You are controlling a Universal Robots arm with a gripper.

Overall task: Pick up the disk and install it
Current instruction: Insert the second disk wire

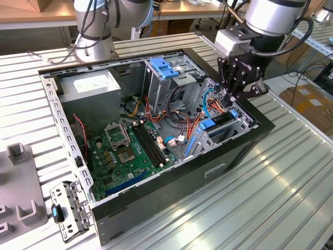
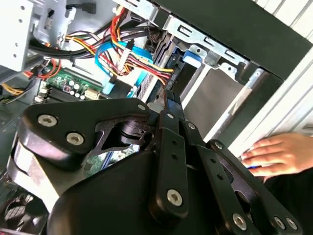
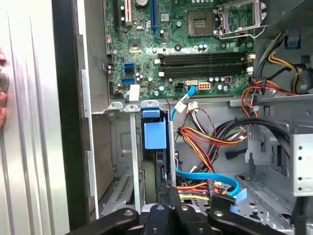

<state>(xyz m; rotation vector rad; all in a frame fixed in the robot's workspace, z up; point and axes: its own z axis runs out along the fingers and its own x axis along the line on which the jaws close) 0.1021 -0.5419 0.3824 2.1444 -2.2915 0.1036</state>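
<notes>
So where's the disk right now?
In the exterior view, the disk stands on edge in the drive cage at the computer case's right end, just below the gripper, beside the coloured cables.

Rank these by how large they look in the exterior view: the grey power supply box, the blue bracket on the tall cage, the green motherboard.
1. Green motherboard, the widest spread.
2. Grey power supply box, clearly smaller than the board.
3. Blue bracket atop the tall cage, smallest by far.

The motherboard lies nearer the camera, which may inflate it somewhat.

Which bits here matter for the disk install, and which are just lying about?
Job: disk, in the drive cage; gripper above it.
Lying about: power supply; motherboard; loose bracket; hand beside the case.
</notes>
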